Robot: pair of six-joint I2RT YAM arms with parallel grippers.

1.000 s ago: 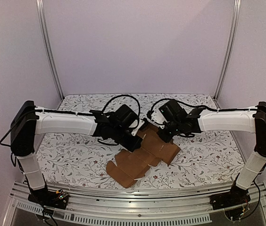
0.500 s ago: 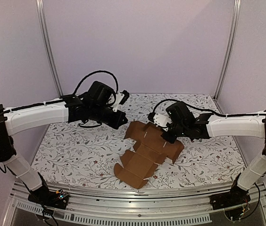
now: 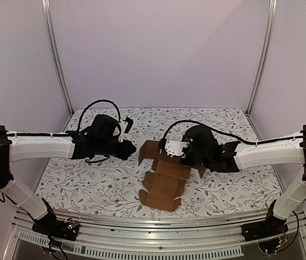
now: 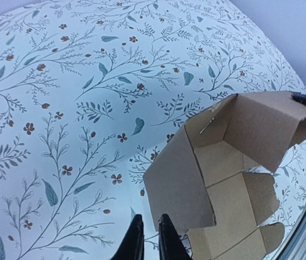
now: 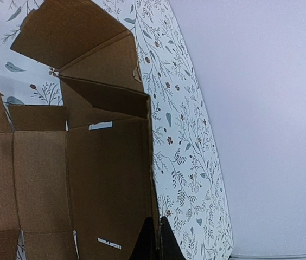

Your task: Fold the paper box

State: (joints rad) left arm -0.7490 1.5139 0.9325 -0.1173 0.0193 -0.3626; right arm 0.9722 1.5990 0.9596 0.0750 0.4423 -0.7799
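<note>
Showing the partly folded paper box (image 3: 163, 184) at the centre of the floral table (image 3: 88, 179): right gripper (image 5: 155, 223) pinching its 1 o'clock panel edge; left gripper (image 4: 151, 221), narrowly parted, holding nothing, near its 10 o'clock.

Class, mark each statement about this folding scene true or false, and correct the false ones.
1. The right gripper pinches an edge of the cardboard box. True.
2. The left gripper grips the box. False: nothing sits between its fingers, which stand slightly apart beside a raised flap.
3. The box is folded fully shut. False: it is an open sheet, partly flat on the table, with some flaps raised.
4. The table cover has a leaf-and-flower print. True.
5. The cardboard is white. False: it is brown.
</note>
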